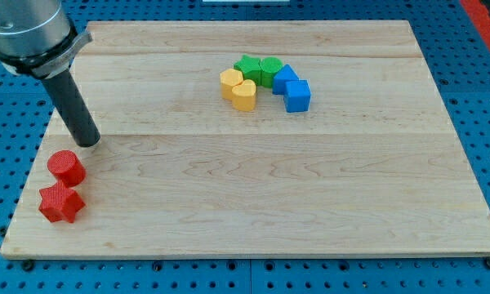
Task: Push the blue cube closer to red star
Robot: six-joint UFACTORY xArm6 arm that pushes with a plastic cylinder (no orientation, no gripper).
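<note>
Blue cube (297, 95) far right of red star (60, 203) (my tip (88, 144), gripperless, just above red cylinder (66, 167)).

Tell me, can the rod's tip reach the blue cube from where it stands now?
Probably yes. My tip is far at the view's left, above the red cylinder; bare board lies between it and the blue cube, though the cube's left touches other blocks.

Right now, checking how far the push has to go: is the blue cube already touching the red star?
No: the blue cube sits in the cluster near the view's top, while the red star lies far off at the bottom left.
</note>
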